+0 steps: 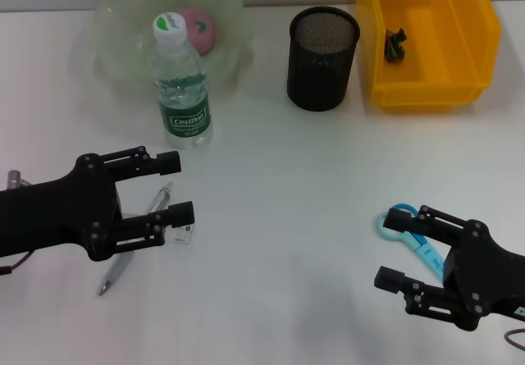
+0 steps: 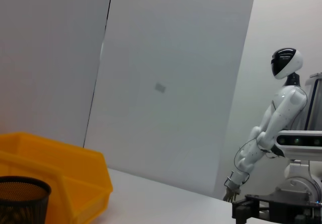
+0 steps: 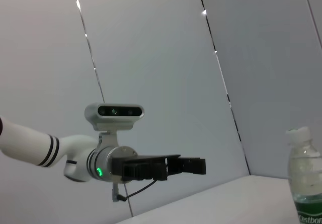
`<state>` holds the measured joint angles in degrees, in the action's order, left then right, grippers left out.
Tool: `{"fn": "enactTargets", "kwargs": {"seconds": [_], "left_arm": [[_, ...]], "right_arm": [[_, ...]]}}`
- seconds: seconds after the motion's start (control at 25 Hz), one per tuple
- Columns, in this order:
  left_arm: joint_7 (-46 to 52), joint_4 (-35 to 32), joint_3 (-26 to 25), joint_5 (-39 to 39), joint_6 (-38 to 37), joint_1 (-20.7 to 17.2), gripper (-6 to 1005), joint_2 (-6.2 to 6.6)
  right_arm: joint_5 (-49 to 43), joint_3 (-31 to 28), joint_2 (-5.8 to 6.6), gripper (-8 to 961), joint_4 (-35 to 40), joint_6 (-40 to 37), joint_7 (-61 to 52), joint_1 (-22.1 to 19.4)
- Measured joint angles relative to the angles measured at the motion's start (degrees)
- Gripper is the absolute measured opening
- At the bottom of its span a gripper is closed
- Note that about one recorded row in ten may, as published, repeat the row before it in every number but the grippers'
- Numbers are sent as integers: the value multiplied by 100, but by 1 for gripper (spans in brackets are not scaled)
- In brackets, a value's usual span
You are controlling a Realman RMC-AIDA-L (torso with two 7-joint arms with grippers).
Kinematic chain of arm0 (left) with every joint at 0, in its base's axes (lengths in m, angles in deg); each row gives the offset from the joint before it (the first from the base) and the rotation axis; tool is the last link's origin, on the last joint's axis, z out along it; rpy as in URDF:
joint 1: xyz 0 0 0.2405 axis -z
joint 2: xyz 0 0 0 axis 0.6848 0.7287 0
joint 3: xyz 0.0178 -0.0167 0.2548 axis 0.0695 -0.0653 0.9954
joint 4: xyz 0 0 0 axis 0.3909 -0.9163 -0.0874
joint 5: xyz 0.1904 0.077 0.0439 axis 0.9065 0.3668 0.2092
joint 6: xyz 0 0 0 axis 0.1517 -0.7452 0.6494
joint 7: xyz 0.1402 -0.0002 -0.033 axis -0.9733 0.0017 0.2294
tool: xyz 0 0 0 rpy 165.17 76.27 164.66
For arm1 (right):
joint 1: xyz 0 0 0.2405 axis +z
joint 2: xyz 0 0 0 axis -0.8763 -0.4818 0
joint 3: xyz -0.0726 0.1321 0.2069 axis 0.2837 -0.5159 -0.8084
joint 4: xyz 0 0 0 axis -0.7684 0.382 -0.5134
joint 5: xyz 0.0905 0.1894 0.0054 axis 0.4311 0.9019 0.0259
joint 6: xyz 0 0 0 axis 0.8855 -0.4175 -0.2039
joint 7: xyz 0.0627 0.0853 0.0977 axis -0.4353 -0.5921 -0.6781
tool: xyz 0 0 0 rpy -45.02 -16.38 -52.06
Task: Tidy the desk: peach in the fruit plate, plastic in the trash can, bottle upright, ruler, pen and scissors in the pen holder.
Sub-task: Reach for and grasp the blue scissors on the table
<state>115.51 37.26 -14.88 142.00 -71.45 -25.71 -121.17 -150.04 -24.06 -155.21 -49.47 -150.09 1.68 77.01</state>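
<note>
- The peach (image 1: 198, 27) lies in the fruit plate (image 1: 115, 20) behind the upright bottle (image 1: 182, 82); the plastic (image 1: 397, 43) is in the yellow bin (image 1: 459, 20).
- Pen step looks to be in hand: the left gripper (image 1: 176, 189), spread and empty, hovers over the pen (image 1: 135, 238), nearer than the bottle.
- Next: lower, pinch the pen, carry it to the pen holder (image 1: 323, 47).
- The right gripper (image 1: 404, 246), spread, flanks the scissors (image 1: 408, 230).

Bottle (image 1: 183, 82) fronts plate (image 1: 115, 29); holder (image 1: 322, 47) approach open.

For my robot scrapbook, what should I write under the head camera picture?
Two open hands, left hand over a pen and right hand over blue scissors; bottle upright, peach in its bowl.
</note>
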Motion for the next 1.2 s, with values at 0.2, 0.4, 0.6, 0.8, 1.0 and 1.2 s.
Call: {"fn": "enactTargets", "kwargs": {"seconds": [0.2, 0.4, 0.6, 0.8, 1.0, 1.2], "left_arm": [[40, -10, 1, 7, 30, 23, 692, 59], [40, -11, 15, 17, 115, 25, 692, 68], [40, -13, 0, 147, 161, 31, 691, 48], [40, -16, -3, 155, 162, 42, 691, 54], [40, -13, -4, 155, 167, 65, 690, 59], [40, -19, -4, 155, 171, 67, 689, 49]], "right_arm": [[-21, 0, -4, 748, -3, 14, -25, -1], [-22, -1, -12, 749, -62, 26, -36, 17], [-5, -107, -10, 749, -62, 56, -322, 14], [-33, -323, 5, 747, 843, -17, -1907, -98], [-197, -203, -34, 744, 2293, -72, -3445, -197], [-345, 78, -22, 742, 3937, -82, -5091, -195]]}}
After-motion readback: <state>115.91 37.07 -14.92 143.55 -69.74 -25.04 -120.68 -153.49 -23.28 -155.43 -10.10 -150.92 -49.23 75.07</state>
